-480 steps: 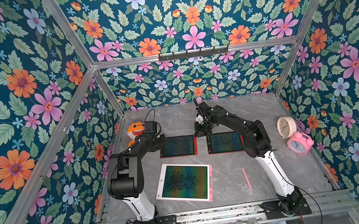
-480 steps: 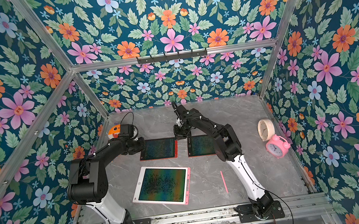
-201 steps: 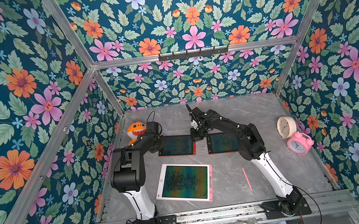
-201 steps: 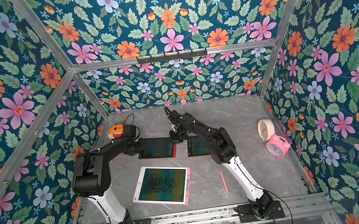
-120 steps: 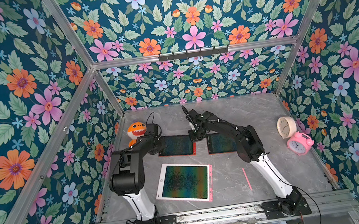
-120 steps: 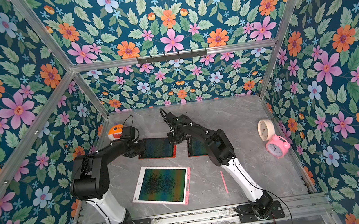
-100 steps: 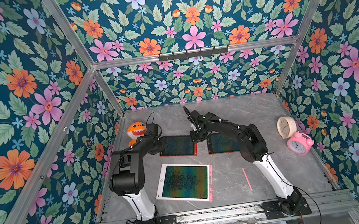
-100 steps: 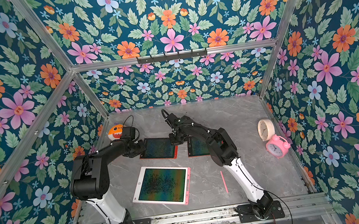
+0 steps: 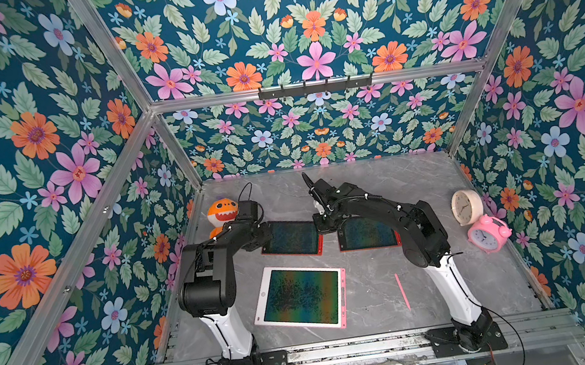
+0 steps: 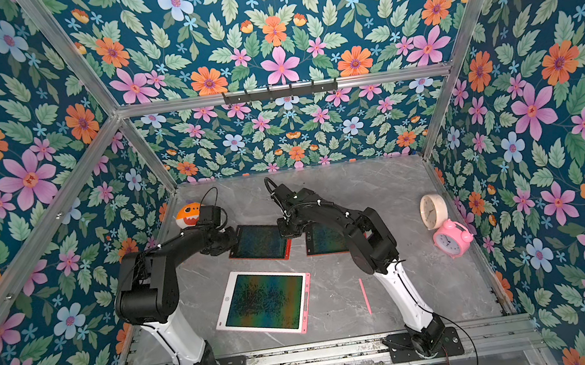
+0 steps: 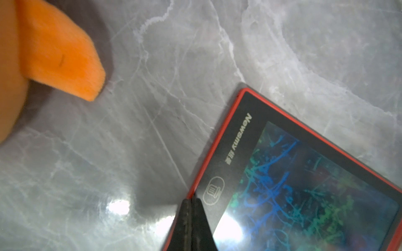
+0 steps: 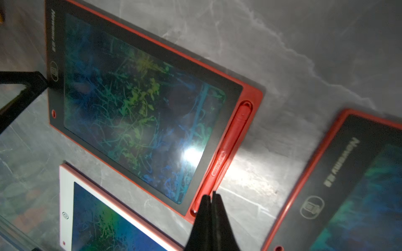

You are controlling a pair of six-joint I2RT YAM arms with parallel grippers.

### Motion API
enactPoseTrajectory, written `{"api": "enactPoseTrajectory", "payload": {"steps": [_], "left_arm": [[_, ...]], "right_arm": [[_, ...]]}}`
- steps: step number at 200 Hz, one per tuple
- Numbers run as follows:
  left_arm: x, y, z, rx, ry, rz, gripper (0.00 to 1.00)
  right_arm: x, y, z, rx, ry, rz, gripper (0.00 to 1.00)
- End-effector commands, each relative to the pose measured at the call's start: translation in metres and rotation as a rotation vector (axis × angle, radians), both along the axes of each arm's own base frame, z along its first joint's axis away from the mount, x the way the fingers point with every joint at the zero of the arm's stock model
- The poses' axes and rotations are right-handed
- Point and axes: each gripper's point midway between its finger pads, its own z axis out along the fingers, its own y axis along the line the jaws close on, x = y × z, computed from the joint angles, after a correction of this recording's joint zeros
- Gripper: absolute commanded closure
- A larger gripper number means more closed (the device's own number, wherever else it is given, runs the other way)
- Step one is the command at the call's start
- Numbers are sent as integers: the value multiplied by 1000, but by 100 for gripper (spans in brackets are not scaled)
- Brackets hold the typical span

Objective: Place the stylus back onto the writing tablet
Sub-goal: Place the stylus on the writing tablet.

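**1. Visibility limits**
- left gripper [image 11: 191, 198] and right gripper [image 12: 211, 195]: tips readable in wrist views only. In both top views the arms' own wrists mask them.
- The right arm covers part of the right red tablet [image 9: 367, 234].
- Left wrist view: orange plush toy [image 11: 61, 56] is blurred and cut off at the frame edge. The left red tablet [image 11: 304, 184] also runs out of frame.
- Right wrist view: only one corner of the white tablet [image 12: 66, 191] shows.

**2. Grippers**
- Left gripper: fingers pressed together, nothing btwn them. Tips sit at the red rim of the left red tablet, next to its bin icon. Contact w/ the rim cannot be confirmed.
- Right gripper: fingers likewise together, empty. Tips are just beside the end of the red stylus [image 12: 230, 152], which is seated in that tablet's side slot. Contact not readable.

**3. Task item**
- pink stylus [image 9: 402, 291] lies flat and loose on the grey table [image 9: 417, 182].
- Pos.: btwn the white tablet [image 9: 300, 297] and the right arm's base, apart from both. It is not on the tablet.
- Both grippers are well apart from it, at the far red tablets.
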Motion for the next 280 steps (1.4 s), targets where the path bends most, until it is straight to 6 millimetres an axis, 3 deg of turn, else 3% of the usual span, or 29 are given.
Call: {"api": "enactPoseTrajectory", "payload": {"steps": [1, 41, 82, 115, 216, 280], "left_arm": [[-10, 0, -8, -3, 49, 3, 100], [-10, 0, -8, -1, 50, 4, 100], [-10, 1, -8, 5, 51, 6, 100], [-10, 1, -8, 3, 52, 6, 100], [-11, 2, -9, 6, 55, 8, 100], [-8, -5, -7, -29, 38, -9, 100]], "right_arm": [[-7, 8, -6, 16, 37, 1, 100], [-18, 17, -21, -5, 75, 22, 100], [-28, 1, -40, -86, 121, -2, 100], [-35, -2, -47, -68, 136, -15, 100], [-37, 11, -20, 49, 117, -8, 100], [-42, 1, -48, -8, 153, -20, 100]]}}
